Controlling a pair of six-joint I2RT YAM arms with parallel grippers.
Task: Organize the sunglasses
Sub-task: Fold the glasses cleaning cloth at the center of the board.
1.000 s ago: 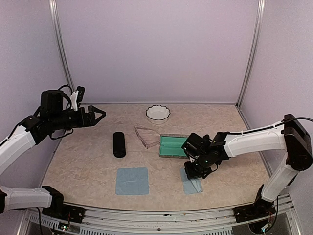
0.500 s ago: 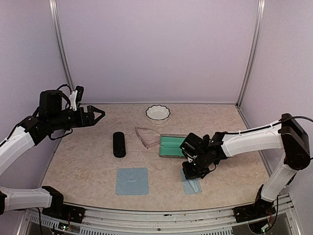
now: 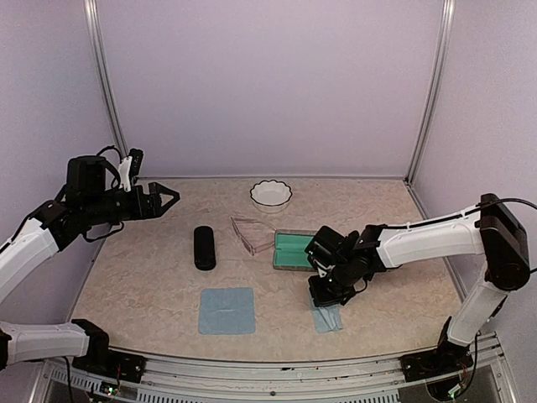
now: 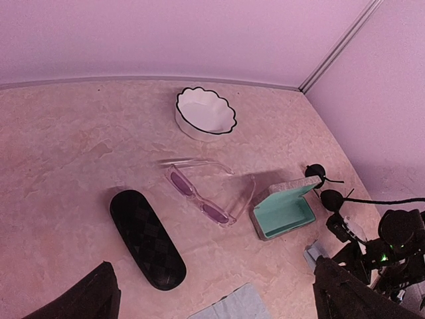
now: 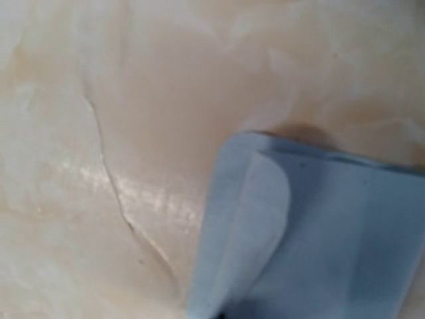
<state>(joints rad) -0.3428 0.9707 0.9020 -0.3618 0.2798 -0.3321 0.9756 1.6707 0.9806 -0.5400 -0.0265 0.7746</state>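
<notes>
Well, the right gripper (image 3: pixel 322 294) has its jaws fully closed, low at the edge of the small blue cloth (image 5: pixel 319 246) right of centre in the overhead view. Whether it pinches the cloth's turned-over corner cannot be told. The left gripper (image 3: pixel 165 201) hangs spread wide and empty at the upper left, well above the table (image 3: pixel 143 285). Outward from the right arm's tip, the open teal-lined case (image 3: pixel 294 250) lies just above it, with the pale pink sunglasses (image 3: pixel 250 235) unfolded beside its left end and the black case (image 3: pixel 204 248) further left. The dark round-lensed pair (image 4: pixel 327 197) seems to lie just right of the teal case, at the right of the left wrist view. No glasses are cased yet, and the step in hand looks like cloth-tidying. Next, an arm must reach a pair and take it by the frame.
</notes>
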